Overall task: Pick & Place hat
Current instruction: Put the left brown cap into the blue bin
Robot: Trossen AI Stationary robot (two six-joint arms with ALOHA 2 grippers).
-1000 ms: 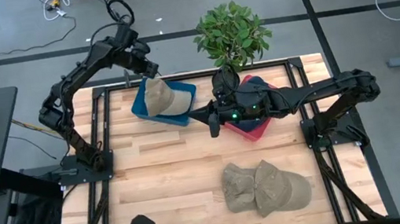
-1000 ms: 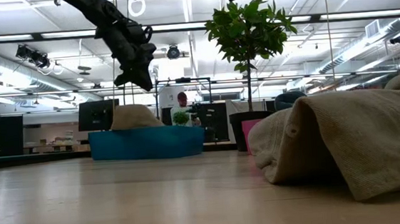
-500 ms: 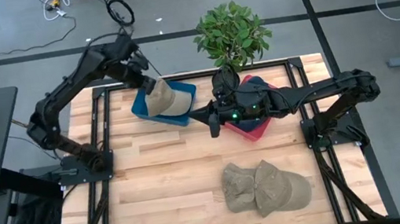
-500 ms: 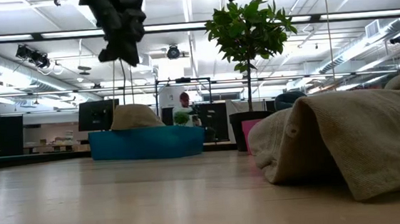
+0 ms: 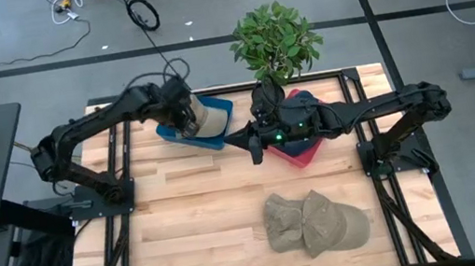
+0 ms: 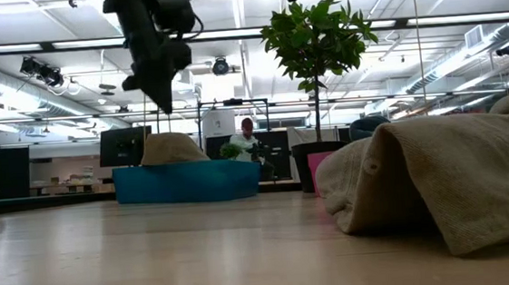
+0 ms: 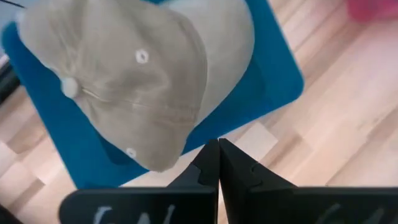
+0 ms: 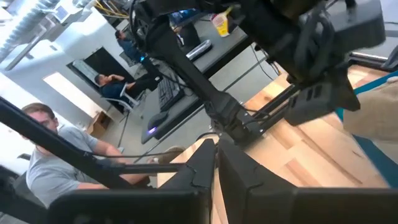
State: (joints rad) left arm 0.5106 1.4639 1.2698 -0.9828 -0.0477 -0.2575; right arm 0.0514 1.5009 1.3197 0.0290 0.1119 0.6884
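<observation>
My left pincer hung with its two fingers pressed together and nothing between them, just above the near edge of the blue tray. In the view from overhead it sat over the tray's left part, close above the tan hat that lay inside. Seen past my wrist, that hat filled most of the tray, crown up, with a small button on top and its brim toward the tray's far corner; my fingertips stood beside its lower edge, not touching it. From table height the pincer hovered clear above the hat's rounded top.

My right pincer was also closed and empty. It waited by the right end of the blue tray, short of the red tray, which held something dark that I could not make out.

Two more tan hats lay overlapping at the near right of the table, whose top was pale wooden planks in a dark frame. A potted plant stood at the far edge behind the red tray. Beyond lay a grey floor with cables, a desk to the left, and people seated at workstations in a bright open room with ceiling lights.
</observation>
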